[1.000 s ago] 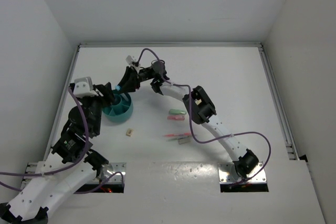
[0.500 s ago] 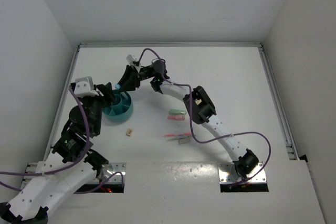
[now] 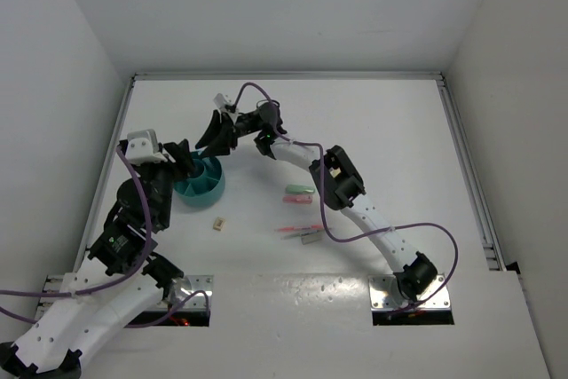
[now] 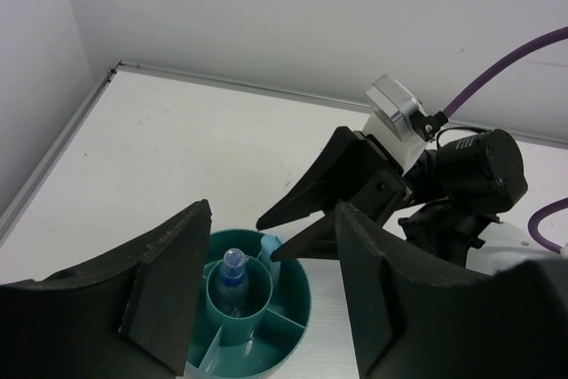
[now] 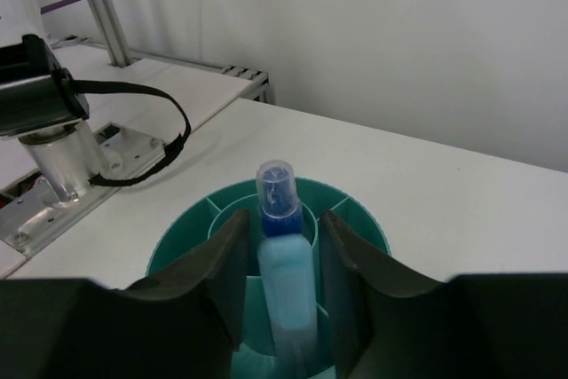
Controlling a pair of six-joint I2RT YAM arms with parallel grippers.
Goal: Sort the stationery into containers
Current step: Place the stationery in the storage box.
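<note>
The round teal organiser (image 3: 201, 179) stands at the left. In the left wrist view (image 4: 293, 326) a clear-blue marker (image 4: 232, 271) stands in its middle cup. A light-blue stick (image 5: 289, 295) shows blurred in an outer compartment, between my right gripper's fingers but touching neither. My right gripper (image 3: 205, 140) is open, just above the organiser's far rim. My left gripper (image 3: 184, 164) is open, its fingers (image 4: 169, 272) either side of the organiser. A green piece (image 3: 298, 189), a pink piece (image 3: 297, 199), a thin red pen (image 3: 298, 230) and a beige eraser (image 3: 217, 223) lie on the table.
White walls close the table at the back and left. A metal rail (image 3: 466, 166) runs along the right edge. The right arm (image 3: 342, 184) stretches across the middle above the loose pieces.
My right gripper has let go of the light-blue stick over the organiser. The left arm has not moved.
</note>
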